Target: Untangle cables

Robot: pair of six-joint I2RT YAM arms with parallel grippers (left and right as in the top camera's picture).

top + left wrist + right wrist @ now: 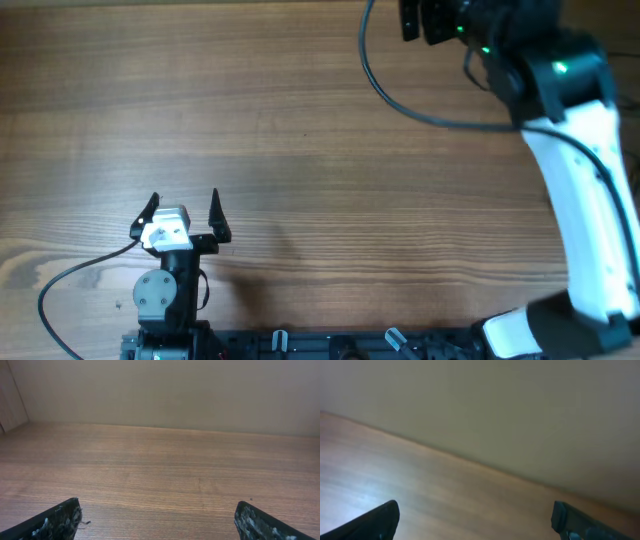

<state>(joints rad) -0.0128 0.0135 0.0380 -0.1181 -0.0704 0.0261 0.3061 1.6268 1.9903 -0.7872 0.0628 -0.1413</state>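
The cables are in view in the overhead frame; bare wooden tabletop shows in all three frames. My left gripper (184,196) sits low at the front left, pointing toward the far side. Its black fingers stand wide apart with nothing between them. In the left wrist view the left gripper (157,510) frames only wood grain. My right arm reaches to the far right, where the right gripper (425,20) is partly cut off by the top edge. The right wrist view shows the right gripper (475,510) open over blurred tabletop near the wall.
The right arm's thick black cable (395,100) loops over the far right of the table. The white right arm (585,190) runs along the right side. A plain wall (165,390) rises behind the table's far edge. The arm bases' rail (330,345) lines the front edge.
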